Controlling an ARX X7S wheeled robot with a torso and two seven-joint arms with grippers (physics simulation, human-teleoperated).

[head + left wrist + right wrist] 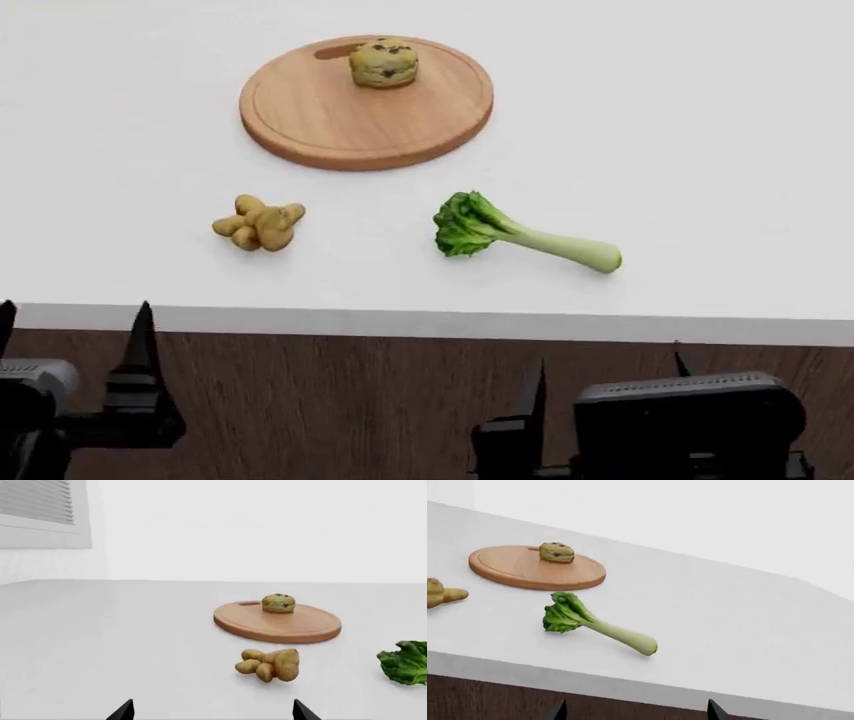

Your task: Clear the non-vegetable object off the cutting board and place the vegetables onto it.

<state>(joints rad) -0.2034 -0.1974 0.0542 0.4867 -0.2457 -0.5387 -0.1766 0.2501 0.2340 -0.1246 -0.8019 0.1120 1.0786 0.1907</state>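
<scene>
While both fingers gape empty | chip-dotted muffin point(384, 62) on round wood board point(334, 125) | knobby root point(259, 223)

One board point(334, 120) lies toward the far edge of the white worktop point(721, 130). One muffin point(384, 62) sits on it. Two vegetables lie off the board, nearer the front edge: one ginger root point(259, 223) and one leafy green point(514, 233). Two grippers show below the front edge, left point(74, 330) and right point(607, 385).

muffin point(384, 62) alone on board point(334, 120); open above | root point(259, 224), leafy green point(514, 233) apart; gap seemingly passable
</scene>
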